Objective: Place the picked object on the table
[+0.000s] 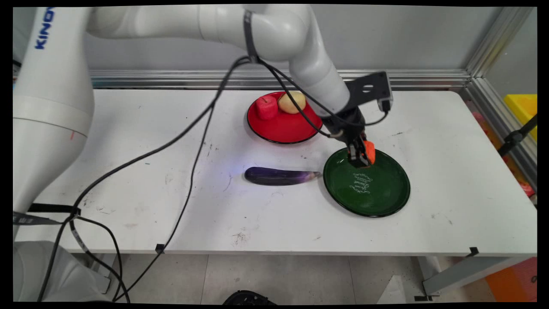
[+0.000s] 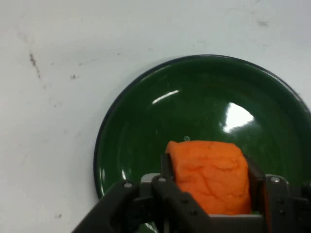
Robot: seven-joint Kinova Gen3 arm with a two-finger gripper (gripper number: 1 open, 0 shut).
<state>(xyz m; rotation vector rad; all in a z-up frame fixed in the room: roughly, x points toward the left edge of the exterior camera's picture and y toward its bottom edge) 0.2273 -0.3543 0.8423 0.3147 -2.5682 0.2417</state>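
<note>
White table (image 1: 128, 128), contents from left to right.

Item: purple eggplant (image 1: 281, 176), lying flat near the table's middle, its tip just beside the rim of the green plate (image 1: 386, 197) and apparently not quite touching it, though the gap is hard to judge from here.

Item: red plate (image 1: 283, 126), farther back toward the wall. On it, a red apple-like piece (image 1: 266, 107) at left and a yellowish potato-like piece (image 1: 292, 102) at right, side by side.

Item: green plate (image 2: 146, 131), right of the eggplant, white lettering at its centre.

Item: black gripper (image 1: 362, 155), low over the far-left part of the green plate. Its fingers (image 2: 167, 172) are closed against both sides of an orange block (image 2: 211, 177), clamped between them above the plate; contact with the plate cannot be told.
</note>
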